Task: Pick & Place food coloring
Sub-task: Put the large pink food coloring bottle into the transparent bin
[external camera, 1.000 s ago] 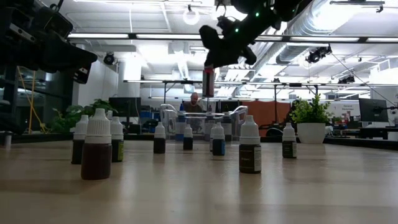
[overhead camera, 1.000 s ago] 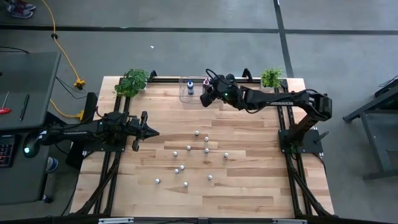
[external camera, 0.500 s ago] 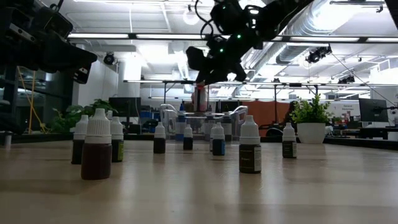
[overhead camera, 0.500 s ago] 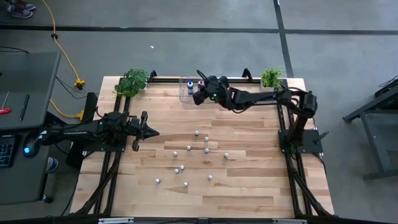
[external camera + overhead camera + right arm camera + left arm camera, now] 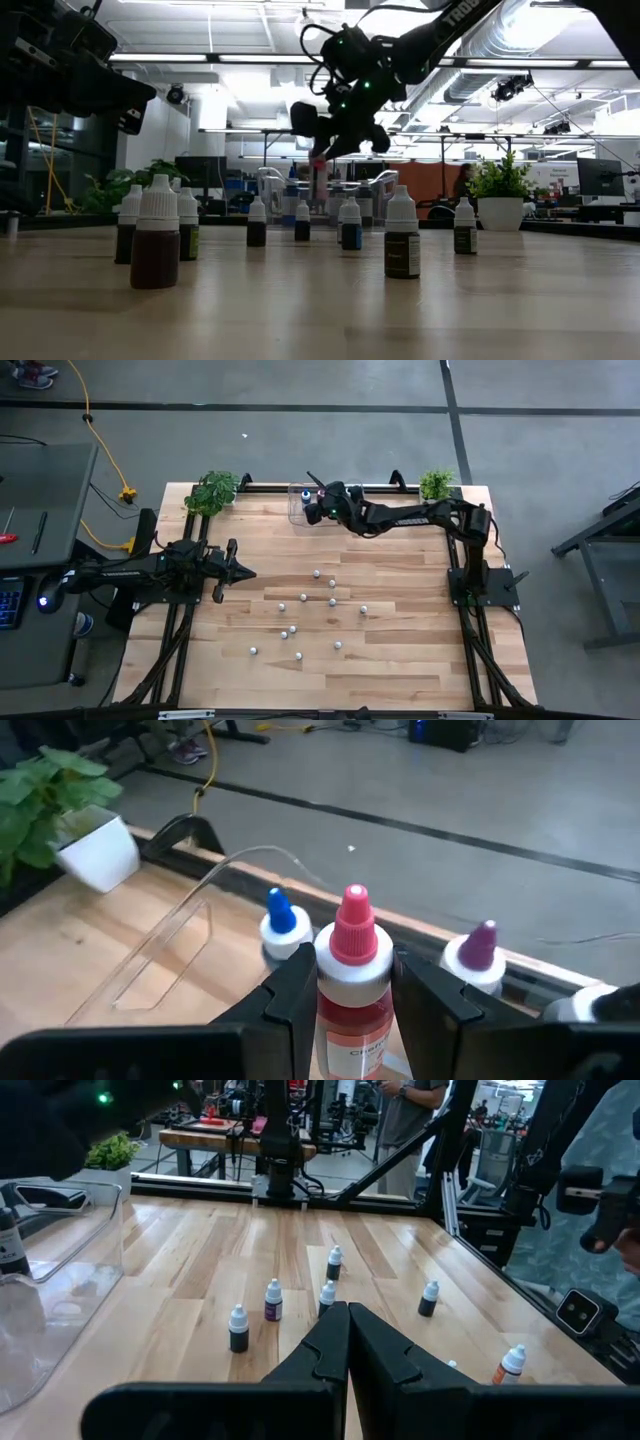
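— Where is the small pink-capped bottle of red food coloring (image 5: 352,988)?

— Clamped between the right gripper's (image 5: 352,995) dark fingers, above the clear plastic bin (image 5: 165,945) at the table's far edge.

— The left gripper (image 5: 243,572)?

— Closed, empty, at the table's left side.

A light, pale-grained wooden surface (image 5: 400,660) carries small bottles with white caps (image 5: 316,573) and dark bodies. In the right wrist view, a pink-capped bottle of red liquid (image 5: 352,982) sits between dark fingers (image 5: 292,995), beside a blue-capped bottle (image 5: 281,927) and a purple-capped bottle (image 5: 478,954). The bin (image 5: 175,935) is clear. Two green plants (image 5: 212,491) stand at the surface's far corners, one in a white pot (image 5: 98,857). A yellow cable (image 5: 95,440) crosses the grey floor (image 5: 300,430).
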Action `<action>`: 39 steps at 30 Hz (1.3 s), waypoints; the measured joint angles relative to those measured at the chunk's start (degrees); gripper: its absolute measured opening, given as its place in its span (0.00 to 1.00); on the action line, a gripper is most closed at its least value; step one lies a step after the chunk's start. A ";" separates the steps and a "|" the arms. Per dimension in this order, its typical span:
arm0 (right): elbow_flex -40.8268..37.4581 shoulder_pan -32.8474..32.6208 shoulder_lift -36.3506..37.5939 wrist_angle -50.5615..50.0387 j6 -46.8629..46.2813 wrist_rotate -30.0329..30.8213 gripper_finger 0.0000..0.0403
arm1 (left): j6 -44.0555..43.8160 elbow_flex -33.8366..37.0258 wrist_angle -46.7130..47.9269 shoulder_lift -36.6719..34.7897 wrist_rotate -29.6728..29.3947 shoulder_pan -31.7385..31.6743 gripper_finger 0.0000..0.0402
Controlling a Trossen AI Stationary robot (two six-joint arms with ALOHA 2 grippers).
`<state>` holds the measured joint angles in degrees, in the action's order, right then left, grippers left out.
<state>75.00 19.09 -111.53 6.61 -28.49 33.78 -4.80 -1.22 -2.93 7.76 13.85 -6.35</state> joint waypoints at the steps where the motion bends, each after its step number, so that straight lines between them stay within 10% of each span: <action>1: 0.00 0.06 0.00 0.00 -0.02 0.44 0.26 | 0.00 0.00 0.00 0.00 0.01 -0.01 0.01; 39: -0.06 0.43 -4.87 3.11 -2.13 4.77 0.26 | 0.00 0.00 0.00 0.01 0.01 -0.02 0.01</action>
<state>74.94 19.53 -116.40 9.73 -30.63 38.55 -4.80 -1.22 -2.93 7.77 13.87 -6.37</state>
